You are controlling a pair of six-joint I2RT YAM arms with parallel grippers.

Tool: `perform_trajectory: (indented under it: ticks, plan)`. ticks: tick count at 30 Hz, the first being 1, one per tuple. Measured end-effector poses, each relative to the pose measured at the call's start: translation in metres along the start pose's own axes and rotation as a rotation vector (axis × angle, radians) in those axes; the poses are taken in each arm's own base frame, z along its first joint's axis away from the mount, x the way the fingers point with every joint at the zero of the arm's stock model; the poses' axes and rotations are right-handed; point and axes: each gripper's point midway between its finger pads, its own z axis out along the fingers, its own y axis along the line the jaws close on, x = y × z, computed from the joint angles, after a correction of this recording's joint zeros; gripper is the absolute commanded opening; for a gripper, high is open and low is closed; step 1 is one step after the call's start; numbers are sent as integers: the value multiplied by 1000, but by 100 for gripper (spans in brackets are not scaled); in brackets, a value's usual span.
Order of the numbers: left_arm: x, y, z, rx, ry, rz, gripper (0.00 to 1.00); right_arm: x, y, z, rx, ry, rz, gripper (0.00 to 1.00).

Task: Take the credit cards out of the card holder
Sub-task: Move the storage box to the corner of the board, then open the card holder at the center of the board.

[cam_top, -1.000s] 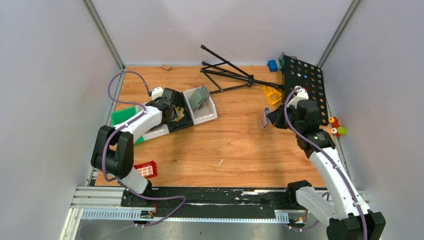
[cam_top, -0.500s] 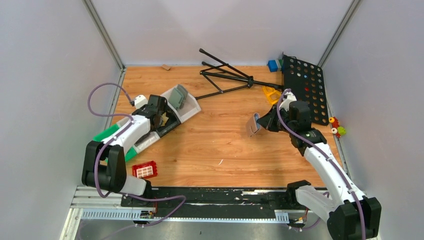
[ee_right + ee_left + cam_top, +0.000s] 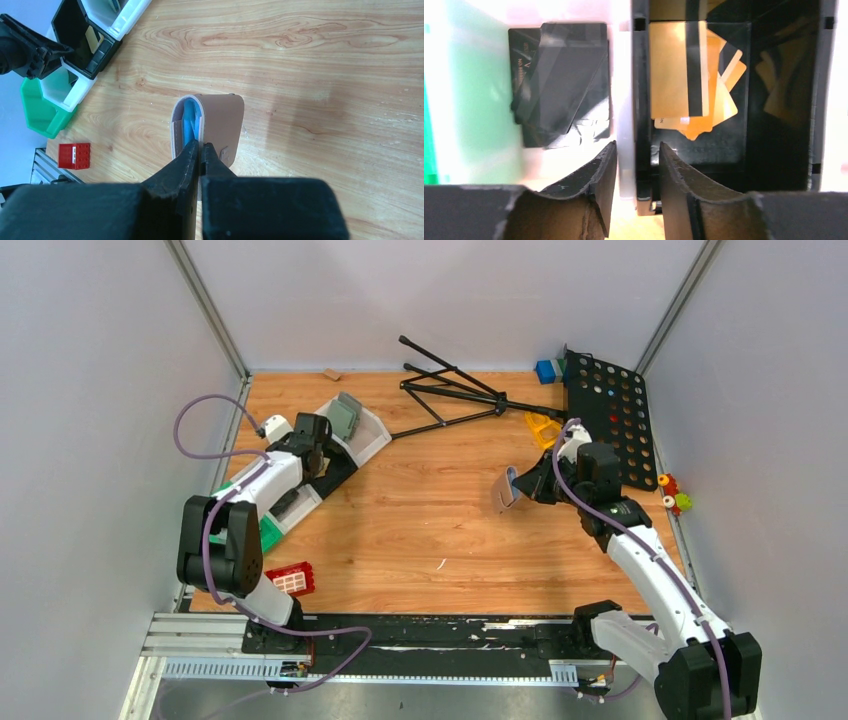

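Astride the black bin's (image 3: 774,150) wall (image 3: 641,100), the left gripper (image 3: 637,147) is open where that wall meets the white bin (image 3: 574,160). Just beside the wall, black cards (image 3: 559,80) lie heaped in the white bin, and gold cards (image 3: 674,65) lie inside the black bin. Well apart from the black bin, the right gripper (image 3: 200,147) is pinched tight on the holder's (image 3: 225,120) edge, over the table (image 3: 325,75).
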Motion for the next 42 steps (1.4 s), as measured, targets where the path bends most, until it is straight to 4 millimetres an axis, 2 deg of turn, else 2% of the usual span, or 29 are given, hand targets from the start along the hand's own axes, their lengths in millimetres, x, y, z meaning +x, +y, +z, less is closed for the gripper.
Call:
perform_trajectory:
  ticks: [1, 4, 5, 9, 13, 19, 21, 23, 27, 30, 36, 42]
  plan:
    - [-2, -5, 1, 16, -3, 4, 51, 0, 1, 0, -3, 0, 0, 0]
    - [-6, -15, -1, 64, -4, 20, 80, 0, 4, 2, -21, -3, -3, 0]
    - [-6, -20, -2, 88, -1, 19, 85, 1, 5, 3, -27, -1, -3, 0]
    - [-3, -36, -13, 186, 4, 35, 89, 9, 9, 12, -55, 33, -2, 0]
    - [2, -44, -45, 319, 0, 104, 90, 19, 21, 23, -116, 77, -11, 0]
    - [14, -88, -152, 800, -45, 308, 92, 34, 40, 40, -223, 157, 23, 0]
    - [25, -99, -179, 940, -50, 372, 94, 41, 44, 45, -257, 199, 50, 0]
    - [47, -108, -201, 1091, -38, 449, 96, 49, 50, 49, -299, 256, 75, 0]
    - [100, -113, -217, 1288, 74, 572, 95, 52, 70, 52, -420, 354, 76, 0]
    - [120, -120, -229, 1418, 141, 591, 95, 48, 87, 46, -515, 404, 34, 0]
    - [147, -127, -278, 1705, 204, 614, 94, 46, 117, 21, -688, 470, -36, 0]
    - [148, -126, -315, 1884, 208, 623, 76, 48, 138, 9, -772, 517, -72, 0]
